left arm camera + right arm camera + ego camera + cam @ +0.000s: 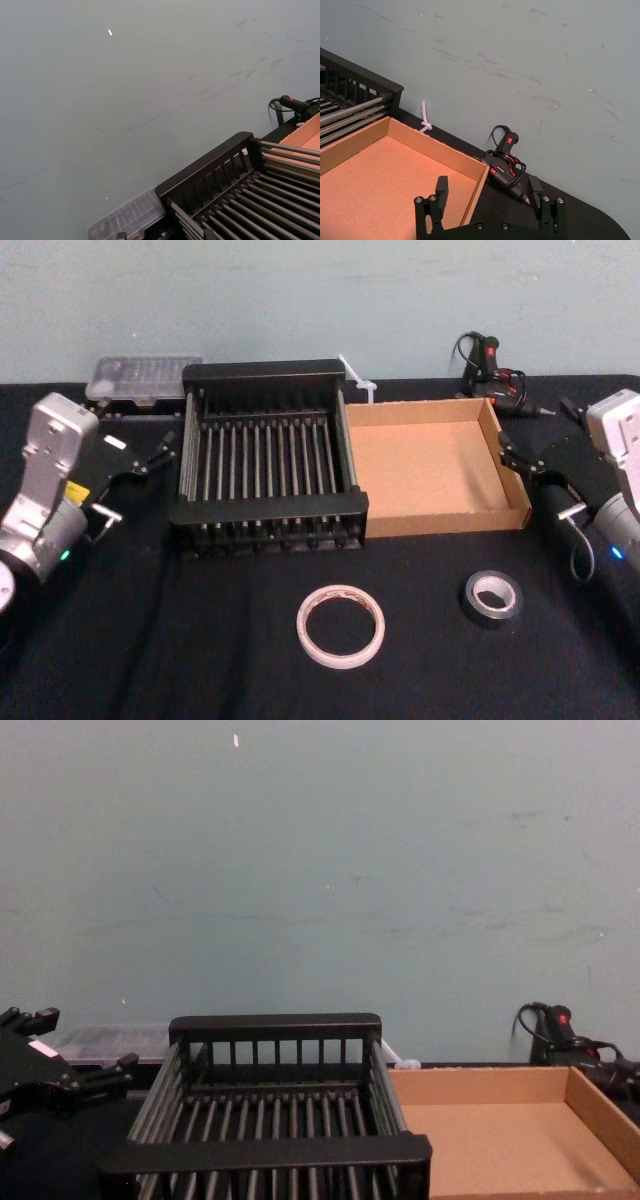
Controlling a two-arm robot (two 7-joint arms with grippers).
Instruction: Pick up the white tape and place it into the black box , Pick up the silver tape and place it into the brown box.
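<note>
Black cloth covers the tabletop (150,640) under a pale wall. Head view: I see the white tape (340,626) flat in front of the black box (268,468), the silver tape (492,598) before the brown box (435,470), both boxes empty. Left pincer (140,462) waits spread beside the crate. Right wrist view: right pincer (489,196) stands wide over the tray corner. I judge both rolls light and stiff; pinch each across its wall.
</note>
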